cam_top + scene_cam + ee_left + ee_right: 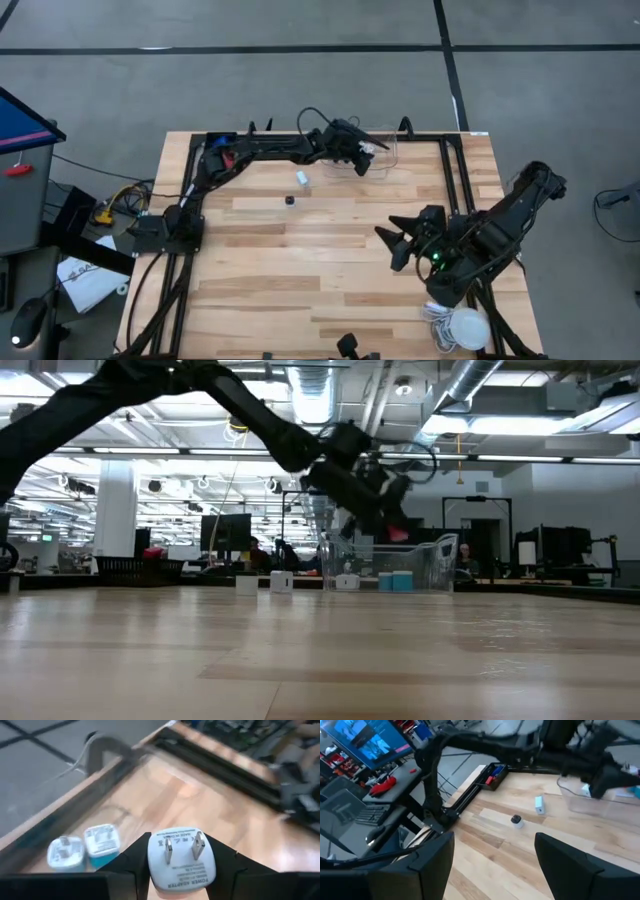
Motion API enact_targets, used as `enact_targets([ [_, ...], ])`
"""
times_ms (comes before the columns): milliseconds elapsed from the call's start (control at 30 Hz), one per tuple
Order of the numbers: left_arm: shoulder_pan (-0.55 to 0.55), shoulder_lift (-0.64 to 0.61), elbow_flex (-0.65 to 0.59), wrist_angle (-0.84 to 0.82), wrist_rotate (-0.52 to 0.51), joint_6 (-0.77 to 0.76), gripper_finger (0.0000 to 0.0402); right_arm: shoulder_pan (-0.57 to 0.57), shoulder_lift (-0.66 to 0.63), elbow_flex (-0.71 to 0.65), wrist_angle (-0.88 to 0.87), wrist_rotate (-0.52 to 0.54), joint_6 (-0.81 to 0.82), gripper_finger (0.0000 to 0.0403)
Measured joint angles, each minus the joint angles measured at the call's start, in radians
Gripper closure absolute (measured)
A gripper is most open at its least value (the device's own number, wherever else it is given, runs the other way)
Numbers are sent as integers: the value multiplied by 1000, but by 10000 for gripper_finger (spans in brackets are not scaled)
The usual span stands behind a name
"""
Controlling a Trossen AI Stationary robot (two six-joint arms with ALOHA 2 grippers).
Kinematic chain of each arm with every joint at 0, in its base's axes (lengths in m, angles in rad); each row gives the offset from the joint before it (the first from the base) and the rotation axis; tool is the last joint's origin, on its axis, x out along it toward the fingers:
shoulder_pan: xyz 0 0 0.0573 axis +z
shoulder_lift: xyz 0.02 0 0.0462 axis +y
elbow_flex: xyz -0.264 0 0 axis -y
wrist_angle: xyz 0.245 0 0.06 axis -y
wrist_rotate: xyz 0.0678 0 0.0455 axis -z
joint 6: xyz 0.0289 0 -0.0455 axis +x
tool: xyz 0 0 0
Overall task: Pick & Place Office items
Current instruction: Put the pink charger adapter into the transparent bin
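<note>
My left gripper (366, 150) is at the table's far edge, above a clear plastic bin (383, 158), shut on a white plug adapter (182, 859) with two metal prongs. In the left wrist view two blue-and-white adapters (102, 844) lie flat on the bin's floor below it. A small white block (302, 178) and a small black piece (290, 200) rest on the wood left of the bin. My right gripper (398, 242) is moving, open, over the table's right half, touching nothing. My left gripper pinches the white plug adapter between its two fingers (131, 865), which sit on its two opposite side faces (154, 865). The pronged face (181, 847) points back at the wrist camera. The adapter is lifted clear above the bin (400, 565).
A big white round bulb with coiled cable (465, 326) lies at the near right corner. A black rail frame (455, 170) runs around the table's far and right sides. A tray of pens (492, 774) sits at the far left corner. Bare wood fills the middle (300, 260).
</note>
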Motion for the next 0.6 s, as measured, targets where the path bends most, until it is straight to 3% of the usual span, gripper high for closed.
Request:
enact_targets([
  [200,-5,31,2,-25,-112,-2,276,0,-69,0,-38,2,-5,135],
  [600,7,40,2,-41,-137,-7,276,-24,-124,0,-41,20,-92,135],
])
